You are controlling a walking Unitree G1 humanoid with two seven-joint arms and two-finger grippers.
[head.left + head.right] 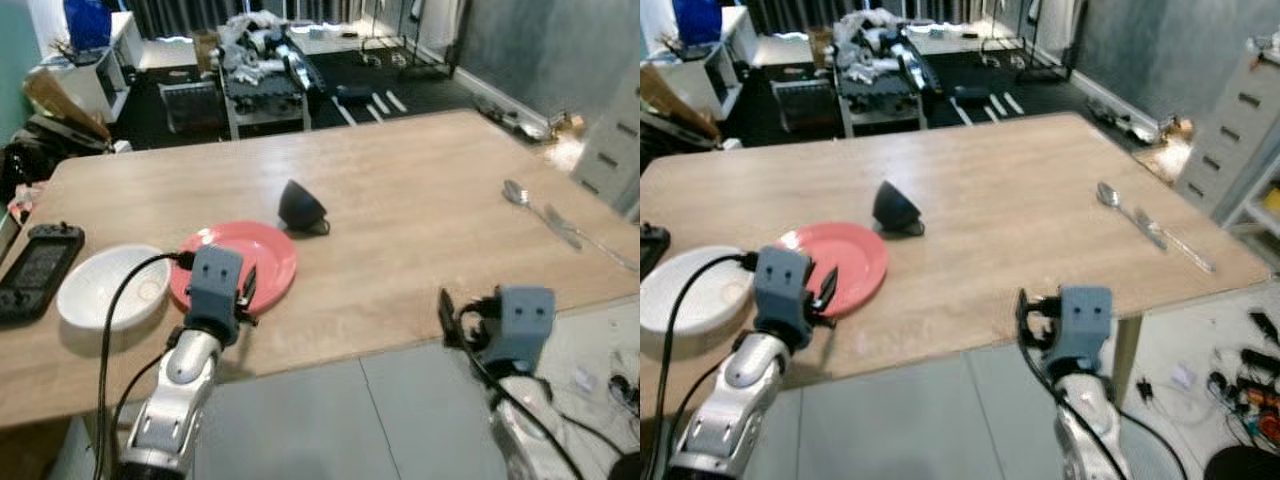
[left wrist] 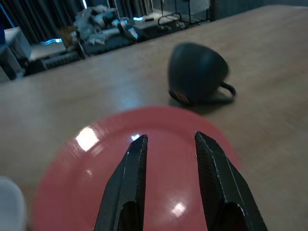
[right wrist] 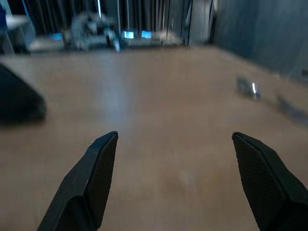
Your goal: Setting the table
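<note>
**Gripper status: both empty, table partly laid**

Left gripper (image 1: 247, 288) sits in the lower left of the head view, over the near edge of the red plate (image 1: 262, 252); its fingers (image 2: 131, 173) stand slightly apart with nothing between them. Right gripper (image 3: 175, 180), lower right of the head view and off the table's near edge, has fingers spread wide and holds nothing.

Surface: a light wooden table (image 1: 420, 170). Floor beyond it, at the top of the frame, carries clutter and a low rack; a grey wall stands at upper right.

Items: red plate at centre left, bare. White bowl (image 1: 105, 285) just left of it, apparently empty. Dark cup (image 1: 300, 206) lies tipped just above the plate. Spoon (image 1: 517, 193) and a second utensil (image 1: 590, 240) lie at right. Black controller (image 1: 38, 268) at far left.
</note>
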